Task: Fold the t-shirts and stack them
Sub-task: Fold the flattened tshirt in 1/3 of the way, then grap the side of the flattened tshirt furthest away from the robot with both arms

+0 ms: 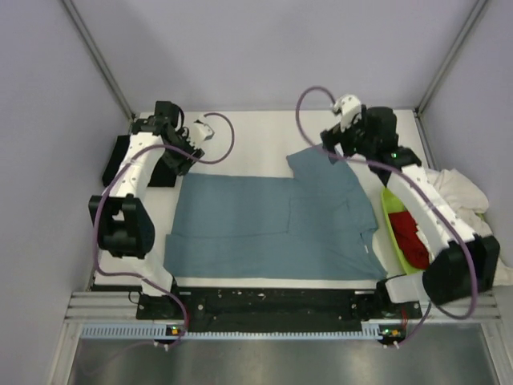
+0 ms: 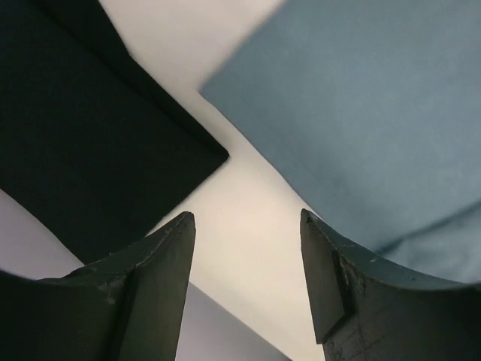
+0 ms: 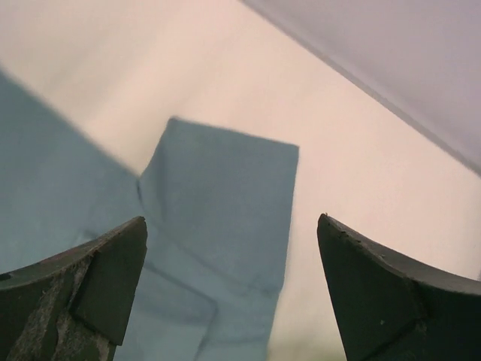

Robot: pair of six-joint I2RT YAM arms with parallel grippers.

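Cloth this thin is light and limp, so the slate-blue t-shirt (image 1: 272, 228), spread flat on the bench (image 1: 240, 128), is probably best pinched at an edge or corner, not its middle. Both hands hang open and empty: the left hand (image 2: 248, 226) over bare bench by the shirt's far left corner, beside a folded black t-shirt (image 2: 83, 150), the right hand (image 3: 231, 219) above the far sleeve (image 3: 225, 180).

We see a white table (image 1: 264, 132) with a slate-blue t-shirt (image 1: 272, 228) spread flat across its middle, one sleeve reaching toward the far right corner. A folded black t-shirt (image 2: 83, 143) lies at the left edge, a strip of bare table between the two. A lime-green bin (image 1: 393, 210) sits along the right edge, just beside the blue shirt, and a white cloth (image 1: 461, 192) bunches in it.
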